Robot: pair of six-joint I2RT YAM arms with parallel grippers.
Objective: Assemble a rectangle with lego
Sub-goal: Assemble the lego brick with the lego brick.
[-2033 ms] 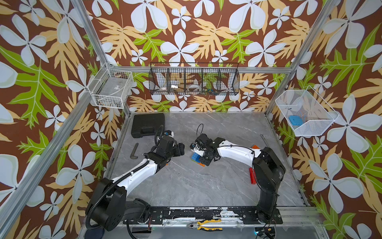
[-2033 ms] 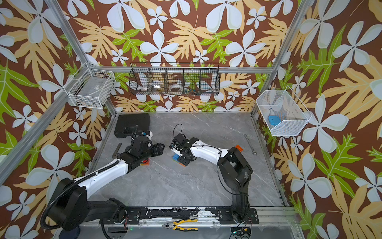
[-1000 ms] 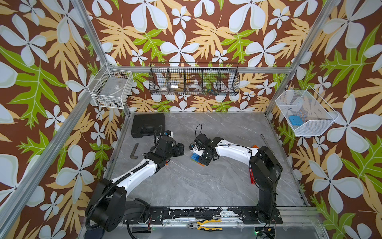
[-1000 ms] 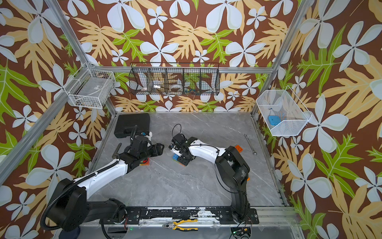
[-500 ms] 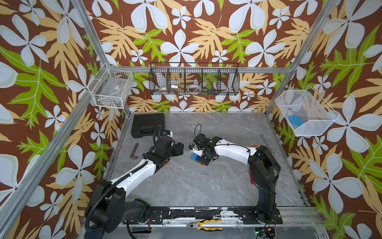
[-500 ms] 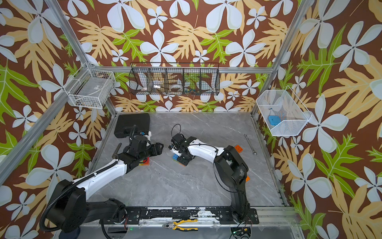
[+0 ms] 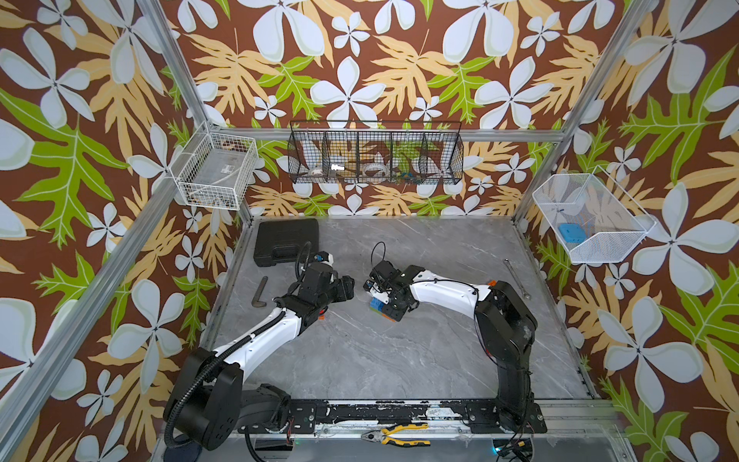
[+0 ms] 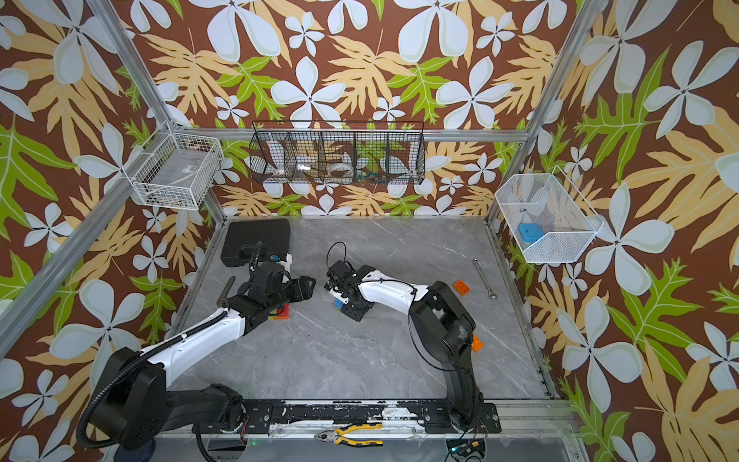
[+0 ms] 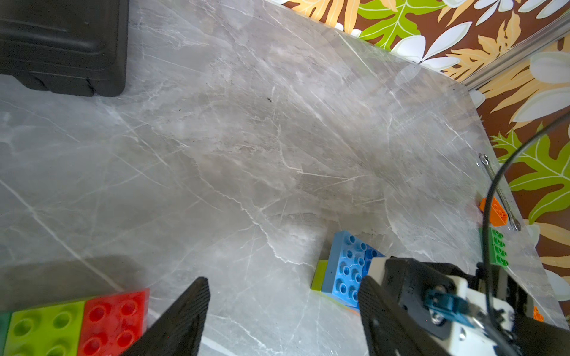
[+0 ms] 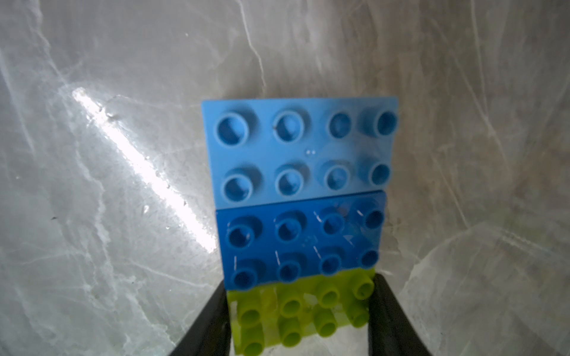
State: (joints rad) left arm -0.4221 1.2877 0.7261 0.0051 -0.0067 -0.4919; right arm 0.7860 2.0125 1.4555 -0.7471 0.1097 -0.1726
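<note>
Lego cluster (image 7: 375,305) sits on the worktop (image 7: 380,360) about mid-field, between the two arms. Wrist view on the right arm shows light-blue brick (image 10: 299,148), dark-blue brick (image 10: 300,243) and lime brick (image 10: 305,311) in a row, long sides touching, studs up. Whether the lime one sits level with the blues or a course lower, cannot tell. Right fingers (image 10: 212,326) pinch the lime brick across its short ends; both blues stick out beyond the tips, ungripped.

Handling, my read: hard moulded plastic, light, stiff, not fragile. Side walls are glossy, so apt to slip under a light squeeze. Best hold is flat wall to flat wall, low on the body, never over the studs. Held at one end only, the row could hinge or shed a brick if the joints are loose.

Second group, lime-and-red bricks (image 9: 77,323), lies just beside the left fingers (image 9: 185,317), which stand spread with nothing between them. Stray orange brick (image 8: 460,287) lies well apart toward the robot's right, near a wrench (image 8: 482,278).
</note>
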